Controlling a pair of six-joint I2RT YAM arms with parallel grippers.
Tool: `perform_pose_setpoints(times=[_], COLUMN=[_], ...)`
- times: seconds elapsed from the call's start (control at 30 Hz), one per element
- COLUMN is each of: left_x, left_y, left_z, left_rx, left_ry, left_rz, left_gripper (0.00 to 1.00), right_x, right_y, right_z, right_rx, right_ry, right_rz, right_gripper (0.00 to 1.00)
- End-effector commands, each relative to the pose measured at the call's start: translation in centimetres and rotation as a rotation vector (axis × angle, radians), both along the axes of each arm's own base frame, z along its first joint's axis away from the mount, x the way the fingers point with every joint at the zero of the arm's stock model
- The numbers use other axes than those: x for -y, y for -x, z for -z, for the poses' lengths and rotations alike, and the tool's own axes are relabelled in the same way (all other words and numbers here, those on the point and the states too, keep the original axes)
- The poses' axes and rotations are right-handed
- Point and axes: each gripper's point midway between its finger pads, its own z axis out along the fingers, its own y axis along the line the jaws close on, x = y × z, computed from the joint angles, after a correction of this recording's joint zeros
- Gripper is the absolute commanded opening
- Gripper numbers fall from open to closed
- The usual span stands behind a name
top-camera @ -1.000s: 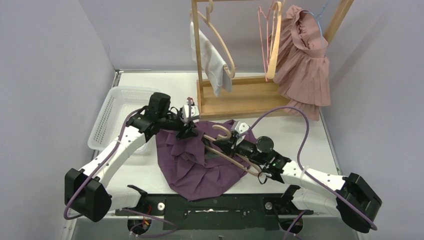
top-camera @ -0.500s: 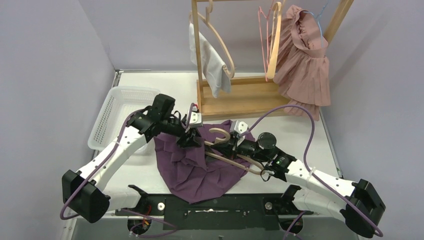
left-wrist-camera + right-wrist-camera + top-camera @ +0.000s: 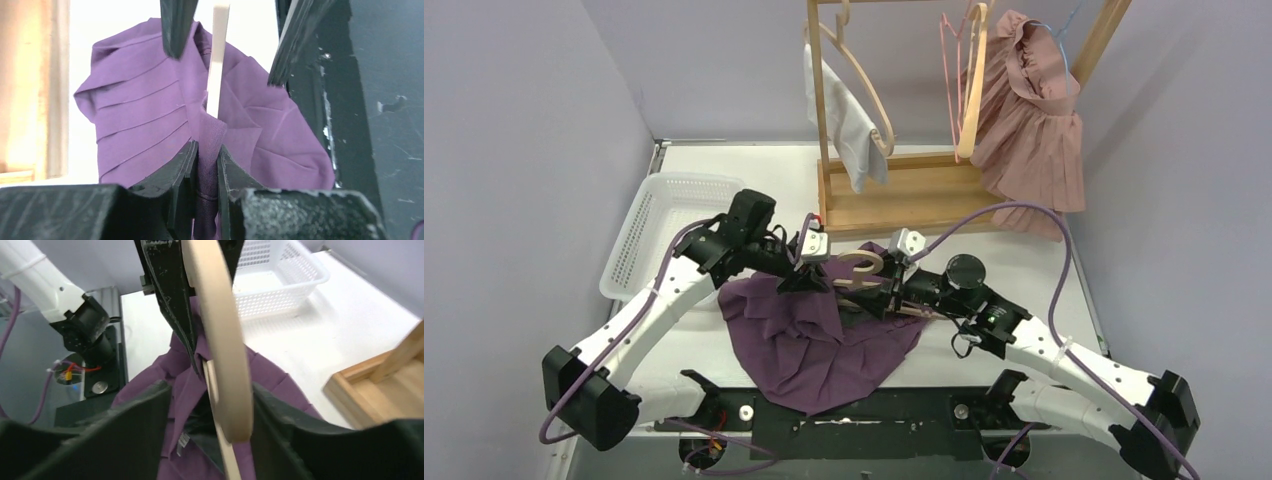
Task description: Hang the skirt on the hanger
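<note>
From above, the skirt point(image 3: 824, 340) lies bunched just in front of the rack point(image 3: 904, 195). Left wrist: my left gripper point(image 3: 207, 165) has now clamped its fabric. Right wrist: my right gripper point(image 3: 210, 410) has loosened around the hanger point(image 3: 220, 340), probably to regrip it.

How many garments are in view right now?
3: purple skirt on the table, white garment hanging at the rack's left end, pink dress at its right end. None seem hidden.
</note>
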Motion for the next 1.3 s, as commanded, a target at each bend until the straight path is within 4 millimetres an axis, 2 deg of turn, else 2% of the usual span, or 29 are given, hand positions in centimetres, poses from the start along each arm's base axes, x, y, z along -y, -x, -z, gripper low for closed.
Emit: perform_pose_setpoints(times=[0.0,0.13,0.27,0.4,0.47,0.57,0.77,0.87,1.0,1.27], left_x=[0.5,-0.2,-0.9,-1.2,-1.1,-1.0,-1.3,-1.2,-1.2,-1.4], left_y=[-2.1,-3.9,-5.4,-6.2,-6.3,-6.7,-7.4,-7.3,-7.0,-6.3], left_z=[-4.5,-6.3,-9.3,-11.1,-11.4,-11.6,-11.4,-11.3,-11.1,-11.1], left_rx=[0.200,0.296,0.339,0.310,0.287,0.251,0.232,0.224,0.213,0.204], left_ry=[0.145,0.203,0.286,0.324,0.338,0.356,0.358,0.362,0.365,0.367], left_rz=[-0.088,-0.219,-0.370,-0.459,-0.482,-0.519,-0.573,-0.572,-0.562,-0.554], left_gripper=[0.00,0.00,0.00,0.00,0.00,0.00,0.00,0.00,0.00,0.00], right_x=[2.0,6.1,10.8,14.9,16.0,15.7,12.5,10.8,10.6,10.1], right_y=[-1.3,-2.8,-3.4,-3.8,-3.8,-3.5,-2.6,-2.5,-3.5,-5.3], right_z=[-5.4,-6.8,-7.3,-5.6,-3.7,0.4,8.5,10.5,12.5,14.9], right_rx=[0.071,0.076,0.023,-0.154,-0.285,-0.457,-0.680,-0.712,-0.729,-0.769], right_ry=[-0.082,-0.103,-0.165,-0.233,-0.244,-0.185,-0.051,0.004,0.057,-0.005], right_rz=[0.146,0.372,0.586,0.808,0.890,0.935,0.879,0.829,0.886,0.967], right_gripper=[0.61,0.65,0.67,0.68,0.66,0.65,0.70,0.70,0.68,0.52])
